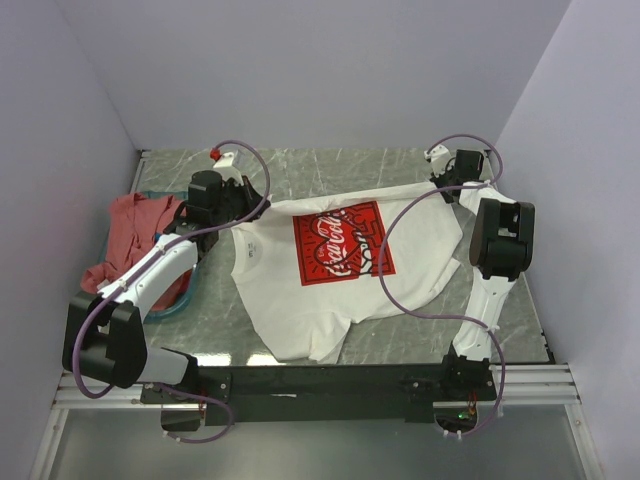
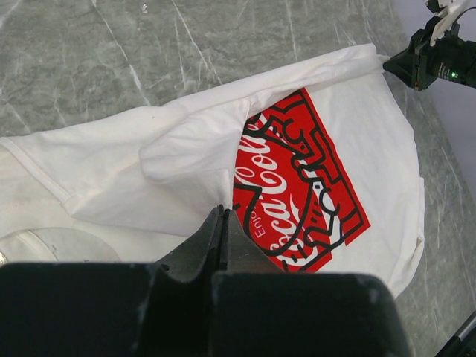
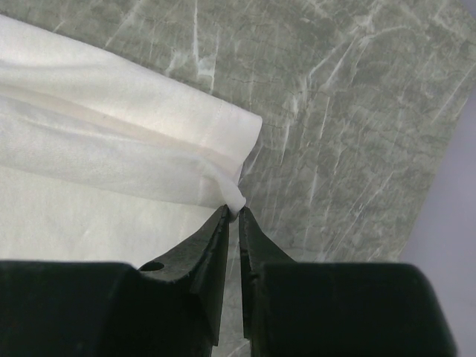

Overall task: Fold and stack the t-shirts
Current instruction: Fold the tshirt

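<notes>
The white t-shirt [image 1: 300, 300] with the red Coca-Cola print [image 1: 342, 243] lies across the middle of the table, and its far edge is pulled taut between my two grippers. My left gripper [image 1: 243, 200] is shut on a fold of that shirt next to the print [image 2: 297, 186]; its tips [image 2: 223, 213] pinch the cloth. My right gripper [image 1: 452, 180] is shut on the shirt's far right corner [image 3: 236, 199]. It also shows in the left wrist view [image 2: 431, 56]. The salmon-red t-shirt [image 1: 130, 235] lies crumpled at the left.
The teal basket [image 1: 188, 297] sits at the left under the salmon shirt and beside my left arm. Purple cables loop over both arms. Walls close in the left, right and back sides. Bare marble table [image 1: 340, 165] lies behind the shirt.
</notes>
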Motion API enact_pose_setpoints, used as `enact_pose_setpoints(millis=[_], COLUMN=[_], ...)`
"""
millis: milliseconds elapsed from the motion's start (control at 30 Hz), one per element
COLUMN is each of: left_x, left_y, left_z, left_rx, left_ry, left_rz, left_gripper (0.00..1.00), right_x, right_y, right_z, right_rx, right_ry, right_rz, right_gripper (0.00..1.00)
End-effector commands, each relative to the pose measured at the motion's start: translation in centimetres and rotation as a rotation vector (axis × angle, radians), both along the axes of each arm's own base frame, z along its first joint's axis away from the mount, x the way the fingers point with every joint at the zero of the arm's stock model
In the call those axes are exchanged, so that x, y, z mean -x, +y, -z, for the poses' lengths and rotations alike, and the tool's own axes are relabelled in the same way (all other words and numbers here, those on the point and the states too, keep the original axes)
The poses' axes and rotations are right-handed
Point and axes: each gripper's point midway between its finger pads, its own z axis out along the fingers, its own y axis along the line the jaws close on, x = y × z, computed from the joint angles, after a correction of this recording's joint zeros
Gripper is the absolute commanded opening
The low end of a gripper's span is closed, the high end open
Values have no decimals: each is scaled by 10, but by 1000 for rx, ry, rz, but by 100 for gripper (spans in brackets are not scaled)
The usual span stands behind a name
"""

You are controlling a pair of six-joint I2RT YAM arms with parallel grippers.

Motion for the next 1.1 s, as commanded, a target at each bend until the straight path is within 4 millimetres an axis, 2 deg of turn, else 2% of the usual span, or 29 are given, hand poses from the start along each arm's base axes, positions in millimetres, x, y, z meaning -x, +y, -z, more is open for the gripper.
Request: enact_pose_setpoints(millis=[0, 433, 500, 600, 700, 900, 933, 1067], left_x=[5, 10, 10, 11, 12, 15, 16, 19], left_y=[-6, -8, -8, -8, -7, -10, -11, -12], left_z=[-9, -4, -1, 3, 5, 3, 3, 2], left_rx=[3, -9, -12, -22, -32, -28, -25, -35], left_ry=[-34, -14, -9, 0, 1, -2, -2, -6], left_rz=[42, 52, 53, 57, 57, 76, 81, 102], left_gripper=[0, 0, 0, 0, 0, 0, 1, 0], right_x=[0, 2, 3, 5, 10, 21, 23, 35], right_y=[-8, -10, -13, -16, -22, -28, -24, -12], right_z=[-16, -13, -13, -17, -27, -49, -55, -61], right_rx=[22, 36, 42, 55, 44, -26, -46, -112], right_ry=[-30, -21, -21, -36, -63, -77, -85, -55], right_rz=[10, 10, 15, 23, 36, 41, 17, -43], right_gripper=[18, 20, 27, 55, 70, 74, 75, 76])
